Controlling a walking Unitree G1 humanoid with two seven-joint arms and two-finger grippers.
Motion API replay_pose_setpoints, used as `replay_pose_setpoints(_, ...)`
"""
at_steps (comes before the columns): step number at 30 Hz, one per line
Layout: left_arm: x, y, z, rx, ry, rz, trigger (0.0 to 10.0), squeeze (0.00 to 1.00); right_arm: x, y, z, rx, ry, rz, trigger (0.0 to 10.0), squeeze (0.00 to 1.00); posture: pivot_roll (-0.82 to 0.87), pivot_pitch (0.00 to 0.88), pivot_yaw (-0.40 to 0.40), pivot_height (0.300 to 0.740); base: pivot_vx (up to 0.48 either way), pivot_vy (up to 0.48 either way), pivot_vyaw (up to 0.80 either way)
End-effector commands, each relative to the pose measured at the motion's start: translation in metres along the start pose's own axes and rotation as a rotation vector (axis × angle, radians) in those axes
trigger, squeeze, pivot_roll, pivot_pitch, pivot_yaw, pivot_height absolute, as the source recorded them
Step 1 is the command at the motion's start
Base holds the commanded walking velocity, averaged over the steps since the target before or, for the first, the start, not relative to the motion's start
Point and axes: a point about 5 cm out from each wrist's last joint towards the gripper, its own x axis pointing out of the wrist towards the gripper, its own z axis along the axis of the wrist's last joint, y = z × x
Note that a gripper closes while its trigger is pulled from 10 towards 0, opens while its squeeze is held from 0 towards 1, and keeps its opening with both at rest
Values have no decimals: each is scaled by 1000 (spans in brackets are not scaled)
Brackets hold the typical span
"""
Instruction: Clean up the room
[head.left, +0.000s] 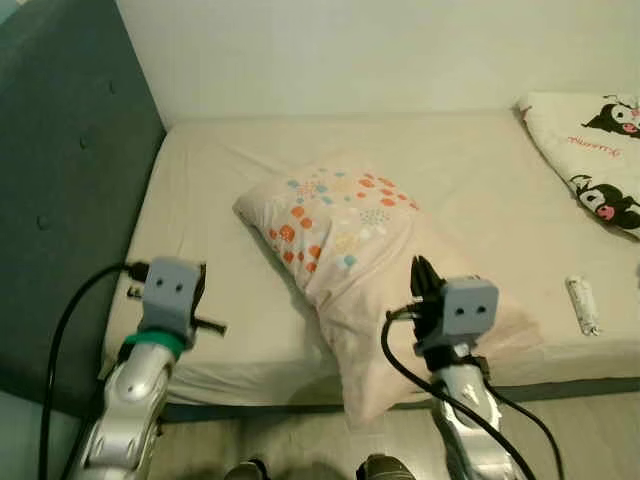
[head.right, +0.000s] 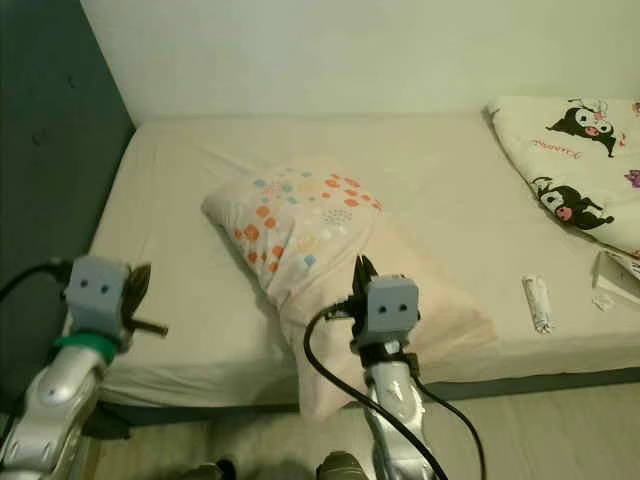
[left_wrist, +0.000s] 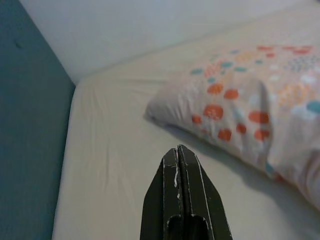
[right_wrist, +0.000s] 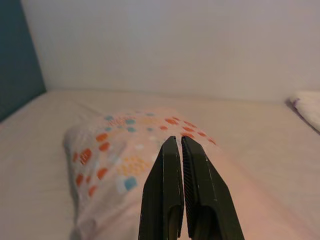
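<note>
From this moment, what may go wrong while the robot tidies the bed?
1. The pillow hangs over the front edge of the mattress; a clumsy push may slide it to the floor.
2. Both the left gripper and the right gripper look shut, so they probably must open before grasping.
3. The small white tube lies near the edge and might be knocked off.

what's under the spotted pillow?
The pillow lies on the cream bed sheet, its near end hanging over the bed's front edge. Sheet shows all round it; whatever lies directly beneath is covered. The right gripper hovers over its near part.
</note>
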Motion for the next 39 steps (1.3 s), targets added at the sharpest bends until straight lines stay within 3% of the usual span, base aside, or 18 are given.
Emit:
replay_pose_setpoints(1, -14, 4, -4, 21, 32, -49, 10000, 0, -15, -2, -4, 0, 44, 6, 10000, 0, -118, 0, 18, 740, 0, 0, 0)
replay_pose_setpoints(6, -22, 7, -4, 36, 39, -54, 10000, 0, -22, -3, -4, -9, 56, 19, 10000, 0, -113, 0, 6, 740, 0, 0, 0)
replay_pose_setpoints(9, -24, 1, -1, -2, 35, 18, 10000, 0, -20, -13, 0, -35, 56, 31, 10000, 0, -105, 0, -6, 740, 0, 0, 0)
replay_pose_setpoints(16, -15, -12, 3, -13, -1, 64, 10000, 0, -24, -24, 0, -53, 73, 17, 10000, 0, -99, 0, -9, 740, 0, 0, 0)
replay_pose_setpoints(24, -20, -3, 0, -24, -5, 138, 10000, 0, -21, -27, 3, -71, 33, -59, 10000, 0, -106, 0, 8, 740, 0, 0, 0)
replay_pose_setpoints(29, -15, 8, 10, -42, -31, 231, 10000, 0, -20, -34, 12, -36, 9, -154, 10000, 0, -114, 0, 23, 740, 0, 0, 0)
replay_pose_setpoints(33, -7, 13, 18, -27, -60, 224, 10000, 0, -15, -29, 17, -15, -20, -165, 10000, 0, -108, 0, 52, 740, 0, 0, 0)
replay_pose_setpoints(39, 0, 4, 27, -49, -93, 209, 10000, 0, -4, -35, 27, -17, -64, -196, 10000, 0, -113, 0, 43, 740, 0, 0, 0)
